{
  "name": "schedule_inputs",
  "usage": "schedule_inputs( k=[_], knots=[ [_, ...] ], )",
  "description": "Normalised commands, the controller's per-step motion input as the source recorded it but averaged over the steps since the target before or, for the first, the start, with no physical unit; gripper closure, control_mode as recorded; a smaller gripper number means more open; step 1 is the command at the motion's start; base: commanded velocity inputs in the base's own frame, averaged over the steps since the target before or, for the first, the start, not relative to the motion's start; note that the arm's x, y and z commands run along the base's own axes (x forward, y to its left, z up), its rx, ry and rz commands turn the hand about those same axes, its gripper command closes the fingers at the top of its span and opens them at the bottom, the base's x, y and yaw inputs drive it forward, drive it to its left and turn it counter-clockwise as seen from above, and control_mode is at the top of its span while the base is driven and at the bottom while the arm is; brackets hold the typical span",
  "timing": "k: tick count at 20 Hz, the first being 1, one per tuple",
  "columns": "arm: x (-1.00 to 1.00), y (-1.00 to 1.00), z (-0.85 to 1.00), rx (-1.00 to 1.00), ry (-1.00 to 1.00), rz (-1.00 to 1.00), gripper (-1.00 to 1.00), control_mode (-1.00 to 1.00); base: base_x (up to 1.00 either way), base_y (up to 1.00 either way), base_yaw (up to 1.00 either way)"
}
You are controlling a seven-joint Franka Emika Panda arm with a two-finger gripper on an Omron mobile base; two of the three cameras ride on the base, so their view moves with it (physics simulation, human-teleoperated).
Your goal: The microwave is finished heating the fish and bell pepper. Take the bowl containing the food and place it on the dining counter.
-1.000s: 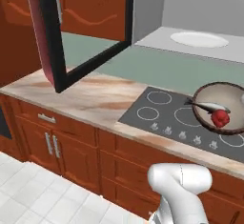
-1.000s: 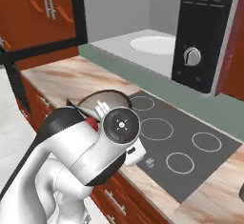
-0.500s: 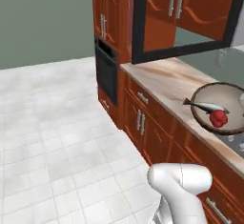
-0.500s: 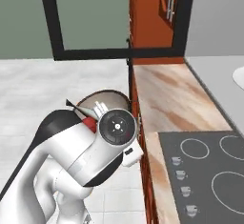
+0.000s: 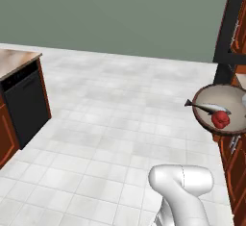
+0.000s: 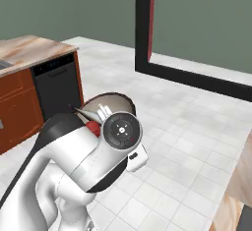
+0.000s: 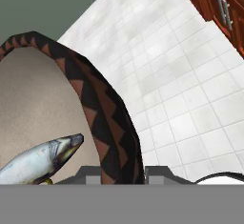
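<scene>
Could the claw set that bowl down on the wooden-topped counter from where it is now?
Probably not yet. The claw grips the bowl at its rim, but open tiled floor separates it from that counter.

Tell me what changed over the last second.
The base has turned away from the cooktop counter; both base views now look over open tiled floor. The gripper stays shut on the bowl rim, and the fish and bell pepper still lie inside.

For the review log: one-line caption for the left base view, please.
The bowl, holding the fish and red bell pepper, is carried above the white tiled floor.
</scene>
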Motion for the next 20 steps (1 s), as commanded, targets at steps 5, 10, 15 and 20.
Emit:
schedule_inputs(
  k=[5, 10, 15, 20],
  knots=[
    [0.00, 0.00, 0.00, 0.00, 0.00, 0.00, 1.00, 1.00, 0.06, 0.20, 0.93],
    [0.00, 0.00, 0.00, 0.00, 0.00, 0.00, 1.00, 1.00, 0.44, 0.31, 0.76],
    [0.00, 0.00, 0.00, 0.00, 0.00, 0.00, 1.00, 1.00, 0.73, 0.27, 0.68],
    [0.00, 0.00, 0.00, 0.00, 0.00, 0.00, 1.00, 1.00, 0.99, 0.12, 0.57]
  ],
)
